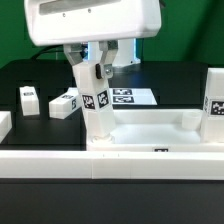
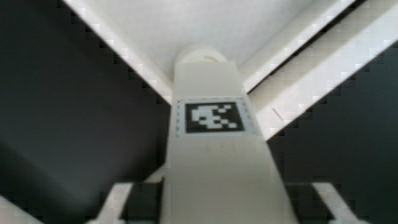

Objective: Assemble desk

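Gripper [image 1: 93,60] is pinched on the upper end of a white tagged leg [image 1: 96,104]. On my wrist feed, its fingers [image 2: 118,205] flank that leg on either side. The leg stands nearly upright, with its lower end at the corner of the rimmed desk panel [image 1: 150,122] on the exterior view's left. I cannot tell whether it is seated in a socket. A second leg [image 1: 213,100] stands at the panel's right end. One loose leg [image 1: 28,100] and another loose leg [image 1: 65,104] lie on the black tabletop [image 1: 40,75], left of the marker board [image 1: 132,97].

No readable text, only a black-and-white tag [image 2: 215,117] on the leg [image 2: 217,180].
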You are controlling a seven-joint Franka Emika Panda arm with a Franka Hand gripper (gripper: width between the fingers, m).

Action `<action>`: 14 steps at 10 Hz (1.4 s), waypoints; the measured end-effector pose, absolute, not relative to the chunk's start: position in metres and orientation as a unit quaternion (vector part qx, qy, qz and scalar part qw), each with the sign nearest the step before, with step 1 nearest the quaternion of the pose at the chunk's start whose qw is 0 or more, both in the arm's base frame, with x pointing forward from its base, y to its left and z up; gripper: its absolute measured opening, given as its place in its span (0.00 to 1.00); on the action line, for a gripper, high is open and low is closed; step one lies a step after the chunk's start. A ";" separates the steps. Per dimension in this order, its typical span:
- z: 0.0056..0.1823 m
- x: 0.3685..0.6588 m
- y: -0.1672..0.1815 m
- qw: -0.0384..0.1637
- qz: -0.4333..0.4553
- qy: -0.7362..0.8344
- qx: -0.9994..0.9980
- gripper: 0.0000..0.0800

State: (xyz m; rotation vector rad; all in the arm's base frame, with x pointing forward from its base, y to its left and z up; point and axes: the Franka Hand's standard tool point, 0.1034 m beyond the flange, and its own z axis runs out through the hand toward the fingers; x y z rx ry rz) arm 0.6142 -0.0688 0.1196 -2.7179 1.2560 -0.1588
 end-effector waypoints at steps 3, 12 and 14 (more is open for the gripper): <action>0.118 0.614 -0.058 0.084 -0.037 0.528 -0.845 0.36; 0.117 0.616 -0.055 0.079 -0.044 0.404 -0.910 0.81; 0.117 0.616 -0.055 0.076 -0.049 0.346 -0.934 0.81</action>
